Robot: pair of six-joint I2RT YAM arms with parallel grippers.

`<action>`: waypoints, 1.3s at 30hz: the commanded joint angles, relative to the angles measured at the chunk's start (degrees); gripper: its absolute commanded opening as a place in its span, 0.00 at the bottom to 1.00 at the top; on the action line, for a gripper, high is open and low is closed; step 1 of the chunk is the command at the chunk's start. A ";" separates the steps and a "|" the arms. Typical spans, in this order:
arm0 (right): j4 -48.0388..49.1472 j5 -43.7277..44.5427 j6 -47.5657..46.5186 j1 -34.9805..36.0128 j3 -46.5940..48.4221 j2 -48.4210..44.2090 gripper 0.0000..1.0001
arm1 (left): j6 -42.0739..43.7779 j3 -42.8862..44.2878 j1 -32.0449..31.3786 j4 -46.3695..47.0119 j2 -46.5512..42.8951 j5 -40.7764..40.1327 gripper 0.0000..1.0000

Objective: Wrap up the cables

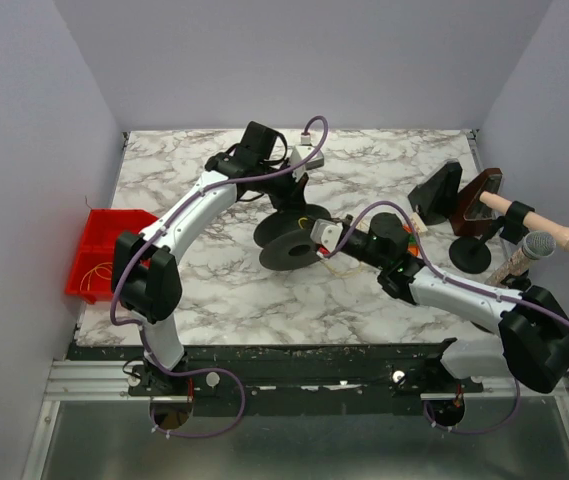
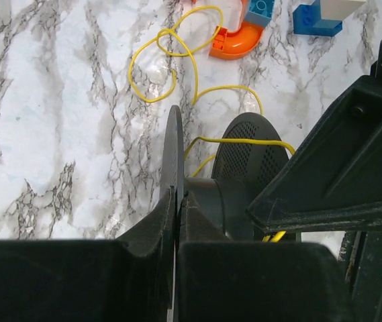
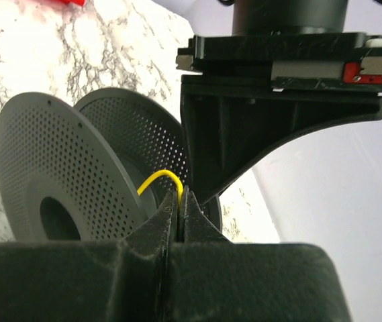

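Observation:
A black spool (image 1: 289,238) with perforated flanges is held up in the air over mid-table. My left gripper (image 1: 299,203) reaches down onto it from the far side. In the left wrist view this gripper (image 2: 177,194) is shut on the thin edge of one flange (image 2: 173,147). The yellow cable (image 2: 244,139) runs from loose loops on the marble over the spool's core. My right gripper (image 1: 327,238) is just right of the spool. In the right wrist view it (image 3: 180,193) is shut on the yellow cable (image 3: 157,176), which arches toward the spool (image 3: 56,181).
A red bin (image 1: 99,250) hangs off the table's left edge. Orange (image 2: 234,37) and blue (image 2: 315,17) toy bricks lie near the cable loops. Black and brown stands (image 1: 439,190), a wooden roller (image 1: 539,225) and a microphone (image 1: 524,255) crowd the right side.

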 commanded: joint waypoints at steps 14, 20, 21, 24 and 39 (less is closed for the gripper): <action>-4.99 -5.34 -2.89 -1.51 6.12 14.38 0.01 | -0.43 -0.22 0.71 3.02 -2.06 4.35 0.10; -2.88 -4.64 -0.96 -1.60 5.41 13.06 0.01 | 1.66 4.17 0.80 -4.00 -1.01 5.85 0.38; -2.36 -4.55 -0.69 -1.68 5.24 13.23 0.01 | 2.80 4.97 0.98 -6.80 -0.66 5.85 0.42; -0.95 -4.47 0.36 -1.69 5.24 13.85 0.01 | 7.89 6.55 1.50 -13.23 0.14 5.24 0.56; 2.39 -7.01 3.09 -1.69 8.93 17.54 0.01 | 39.27 25.78 4.67 -33.95 8.39 -4.79 0.99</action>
